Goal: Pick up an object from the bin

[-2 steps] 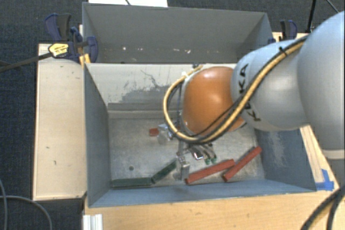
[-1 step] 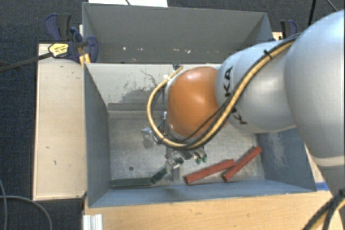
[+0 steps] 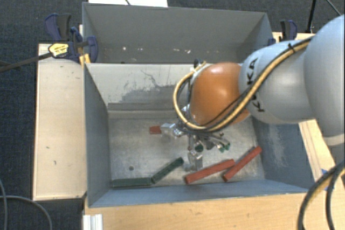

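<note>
My arm [image 3: 307, 81] is a thick, rounded casing of pale silver-grey with a smooth surface, and dark lettering [image 3: 251, 83] runs down the link nearest my wrist. Over the wrist sits a glossy orange cover [image 3: 215, 91], rounded like an egg. A bundle of black and pale yellow cables [image 3: 179, 95] runs along the grey link and loops round the orange cover. Below it my gripper [image 3: 195, 157] is a small cluster of bare grey metal with a few dark and greenish bits.

KUKA lettering on grey arm [image 3: 302, 78], partly hidden by cable [image 3: 269, 70].
</note>
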Controlling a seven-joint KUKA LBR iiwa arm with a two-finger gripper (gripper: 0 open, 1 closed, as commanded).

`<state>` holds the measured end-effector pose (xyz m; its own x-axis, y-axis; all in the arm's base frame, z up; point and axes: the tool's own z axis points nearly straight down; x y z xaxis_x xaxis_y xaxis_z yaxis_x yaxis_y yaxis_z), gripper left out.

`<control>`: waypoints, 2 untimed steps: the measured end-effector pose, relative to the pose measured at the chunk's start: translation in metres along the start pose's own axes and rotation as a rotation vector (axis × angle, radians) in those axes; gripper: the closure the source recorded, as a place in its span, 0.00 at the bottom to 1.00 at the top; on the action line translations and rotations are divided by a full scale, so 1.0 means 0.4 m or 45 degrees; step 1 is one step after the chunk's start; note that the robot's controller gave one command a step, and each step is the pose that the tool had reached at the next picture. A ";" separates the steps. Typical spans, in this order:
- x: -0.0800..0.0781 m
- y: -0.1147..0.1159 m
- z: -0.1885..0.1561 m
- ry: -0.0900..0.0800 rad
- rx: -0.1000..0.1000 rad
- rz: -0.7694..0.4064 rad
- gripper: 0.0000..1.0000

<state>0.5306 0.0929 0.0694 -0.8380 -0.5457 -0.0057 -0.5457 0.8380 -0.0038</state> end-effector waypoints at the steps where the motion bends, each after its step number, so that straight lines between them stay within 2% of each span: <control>1: 0.050 -0.221 -0.002 0.003 -0.002 -0.554 0.00; 2: 0.047 -0.213 -0.002 0.003 -0.007 -0.553 1.00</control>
<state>0.5614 0.0114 0.0706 -0.5303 -0.8478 -0.0023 -0.8478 0.5303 0.0001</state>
